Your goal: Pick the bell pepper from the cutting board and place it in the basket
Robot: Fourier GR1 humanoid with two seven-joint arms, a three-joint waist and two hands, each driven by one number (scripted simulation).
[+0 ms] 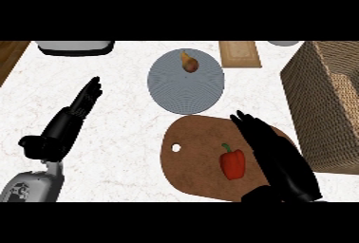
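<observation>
A red bell pepper (232,163) with a green stem lies on the brown cutting board (193,161) near the view's lower middle. My right hand (277,154) hovers just right of the pepper, fingers straight and pointing away from me, holding nothing. Its palm covers the board's right part. The woven basket (329,104) stands at the right edge, beyond the hand. My left hand (70,121) rests open at the left, fingers up, far from the board.
A grey round plate (186,88) with a small brownish fruit (189,62) sits behind the board. A light wooden board (240,53) lies at the back, a white appliance (75,46) at the back left. The counter's wooden edge (10,54) shows far left.
</observation>
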